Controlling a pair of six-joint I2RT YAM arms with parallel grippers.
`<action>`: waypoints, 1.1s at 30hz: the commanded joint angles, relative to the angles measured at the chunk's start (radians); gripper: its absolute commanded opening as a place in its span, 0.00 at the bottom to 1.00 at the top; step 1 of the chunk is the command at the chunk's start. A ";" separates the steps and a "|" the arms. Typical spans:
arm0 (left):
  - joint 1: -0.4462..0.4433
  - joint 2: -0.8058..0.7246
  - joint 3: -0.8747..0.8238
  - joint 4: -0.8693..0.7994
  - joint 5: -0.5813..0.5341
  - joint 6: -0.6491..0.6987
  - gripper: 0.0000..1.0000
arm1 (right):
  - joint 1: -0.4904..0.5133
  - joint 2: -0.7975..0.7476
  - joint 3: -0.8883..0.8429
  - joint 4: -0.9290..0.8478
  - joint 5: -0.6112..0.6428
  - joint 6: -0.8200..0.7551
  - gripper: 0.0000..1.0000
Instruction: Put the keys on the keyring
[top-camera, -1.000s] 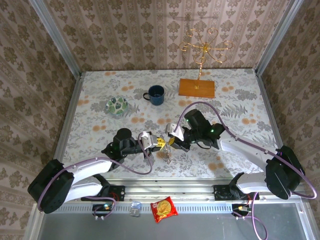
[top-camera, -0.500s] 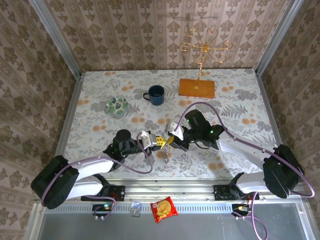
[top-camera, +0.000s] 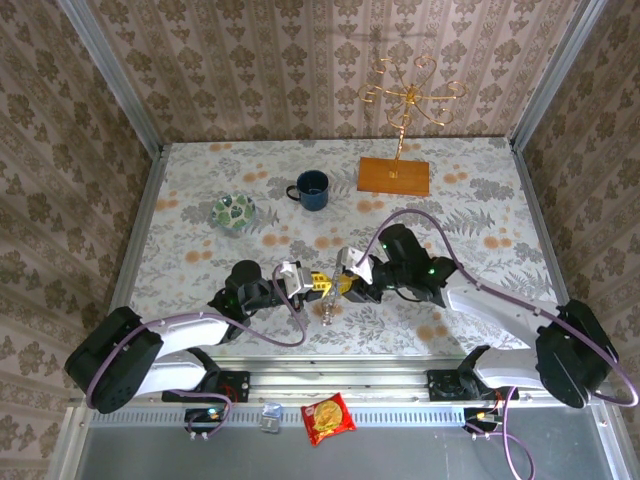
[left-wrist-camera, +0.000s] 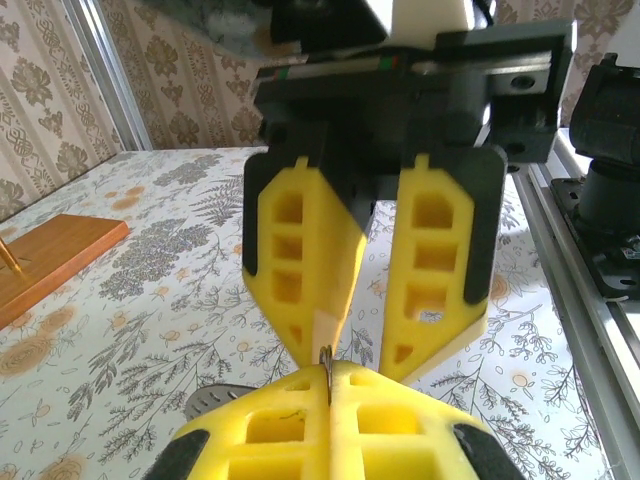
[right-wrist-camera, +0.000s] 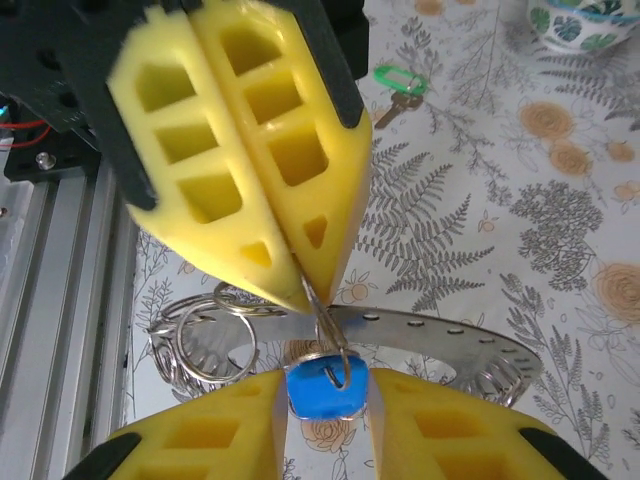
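My left gripper (right-wrist-camera: 305, 290) is shut on a small wire ring (right-wrist-camera: 335, 335) threaded through the hole of the blue key (right-wrist-camera: 325, 392). That blue key head sits between the fingers of my right gripper (right-wrist-camera: 327, 388), which stand apart with thin gaps either side. Below them hangs the flat grey keyring (right-wrist-camera: 440, 335), with several small split rings (right-wrist-camera: 205, 345) on its left end. The green key (right-wrist-camera: 400, 78) lies on the table beyond. In the top view the left gripper (top-camera: 320, 283) and right gripper (top-camera: 343, 283) meet tip to tip over the table's front, the keyring (top-camera: 327, 311) dangling below.
A blue mug (top-camera: 312, 189), a green-patterned dish (top-camera: 234, 211) and a gold wire stand on a wooden base (top-camera: 394, 175) stand further back. The metal rail (top-camera: 330, 375) runs along the front edge, with a snack packet (top-camera: 328, 418) beyond it.
My right gripper's fingers have spread apart from the blue key head. The left gripper has stayed shut on the wire ring, and both grippers have stayed in about the same place.
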 joint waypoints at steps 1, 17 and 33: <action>-0.007 0.000 -0.009 0.079 0.008 -0.028 0.00 | -0.005 -0.043 -0.022 0.067 0.010 0.019 0.29; -0.007 0.010 -0.013 0.101 0.008 -0.036 0.00 | -0.004 0.055 0.001 0.174 -0.036 0.086 0.13; -0.007 -0.109 0.052 -0.271 -0.090 0.103 0.24 | 0.017 0.058 0.156 -0.186 0.043 -0.126 0.00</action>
